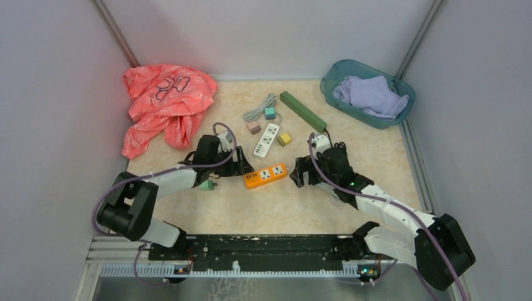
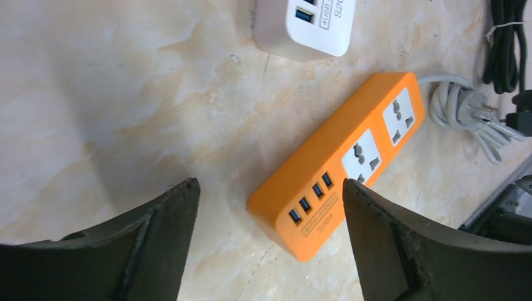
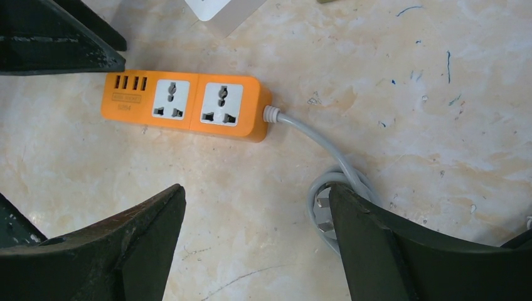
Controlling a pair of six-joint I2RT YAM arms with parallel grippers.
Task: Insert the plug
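While left tool (image 2: 270,188) and right tool (image 3: 257,191) gape empty, grey walls (image 1: 270,31) enclose marbled table (image 1: 251,210).

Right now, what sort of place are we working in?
Probably a lab robot test cell: plain grey panel walls enclose a marbled beige tabletop strewn with props, like the orange power strip and teal plastic basket of lilac cloth.

"What are the arms made of, to look at?"
"The left arm (image 1: 164,180) and right arm (image 1: 395,210) both have white links and chunky black joints, with a purple cable (image 1: 370,197) along each."
"And the fingers (image 2: 157,251)?"
"Dark wedges with scuffed edges."
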